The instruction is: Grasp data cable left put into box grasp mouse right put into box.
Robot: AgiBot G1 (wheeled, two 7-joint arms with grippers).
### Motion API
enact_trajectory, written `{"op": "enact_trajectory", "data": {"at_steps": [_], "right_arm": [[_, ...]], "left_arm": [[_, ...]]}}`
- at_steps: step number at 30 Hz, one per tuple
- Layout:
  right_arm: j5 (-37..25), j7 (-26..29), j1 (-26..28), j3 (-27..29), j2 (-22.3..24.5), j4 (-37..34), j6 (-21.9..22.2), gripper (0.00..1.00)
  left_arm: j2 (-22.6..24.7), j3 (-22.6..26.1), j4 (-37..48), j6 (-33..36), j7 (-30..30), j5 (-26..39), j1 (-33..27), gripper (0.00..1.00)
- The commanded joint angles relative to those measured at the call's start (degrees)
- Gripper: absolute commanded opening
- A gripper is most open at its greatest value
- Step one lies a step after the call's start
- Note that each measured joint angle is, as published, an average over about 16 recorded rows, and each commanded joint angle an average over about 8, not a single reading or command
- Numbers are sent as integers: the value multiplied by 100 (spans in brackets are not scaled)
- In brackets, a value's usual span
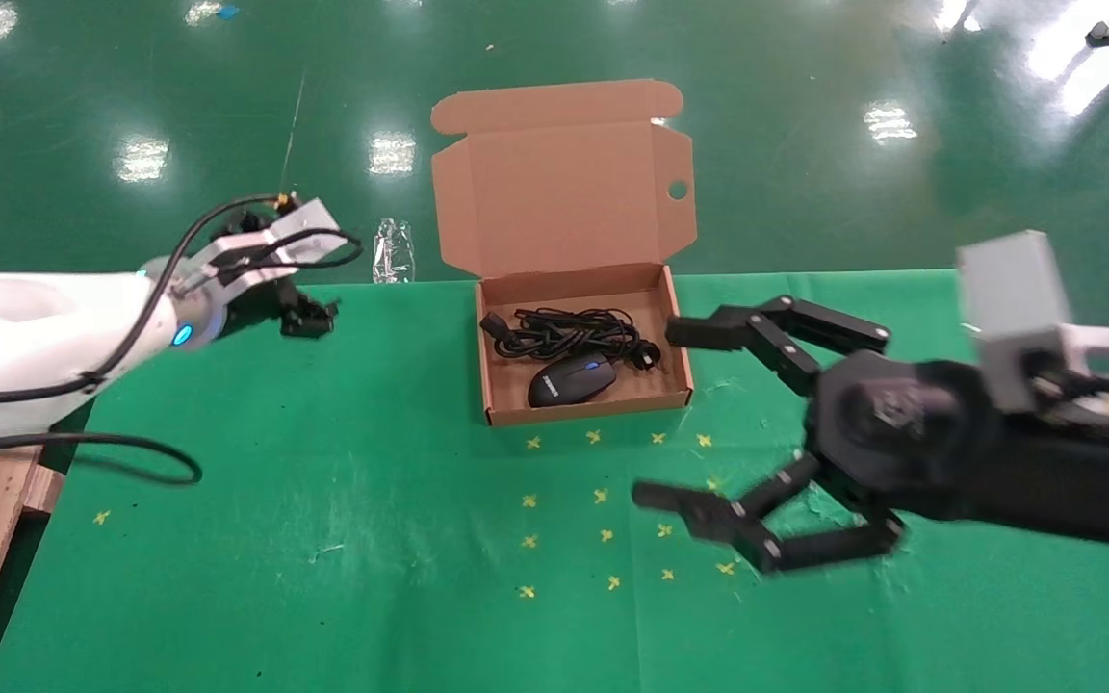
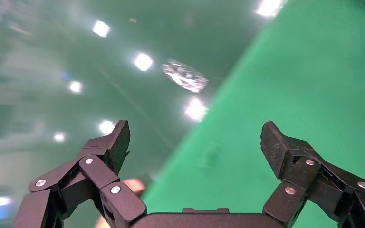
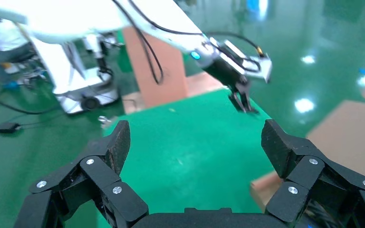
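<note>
Brown cardboard is your landmark in the head view: the box [image 1: 585,342] sits on the green table [image 1: 323,539] with its lid up, and inside it you see the data cable [image 1: 569,332] coiled at the back and the mouse [image 1: 571,380] in front of it, touching. The mouse's white lettering is too small to read. Your right claw [image 1: 656,414] hangs spread wide just right of the box; your left claw [image 1: 309,318] sits well left of it.

Left wrist view: fingers [image 2: 114,145] wide apart, holding nothing.

Right wrist view: fingers [image 3: 116,145] spread, empty, the box [image 3: 351,137] to one side.
</note>
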Motion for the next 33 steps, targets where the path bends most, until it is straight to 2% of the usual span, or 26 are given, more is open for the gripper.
{"op": "enact_trajectory", "data": {"at_steps": [1, 7, 33], "right_arm": [[241, -50, -81, 79, 136, 102, -156, 100], [596, -126, -199, 194, 336, 250, -386, 100], [612, -134, -198, 185, 345, 251, -390, 100]], "left_arm": [[-95, -87, -40, 144, 162, -387, 64, 100], [-379, -349, -161, 577, 650, -1552, 255, 100], [-1607, -1479, -682, 2446, 2753, -6576, 1082, 100]]}}
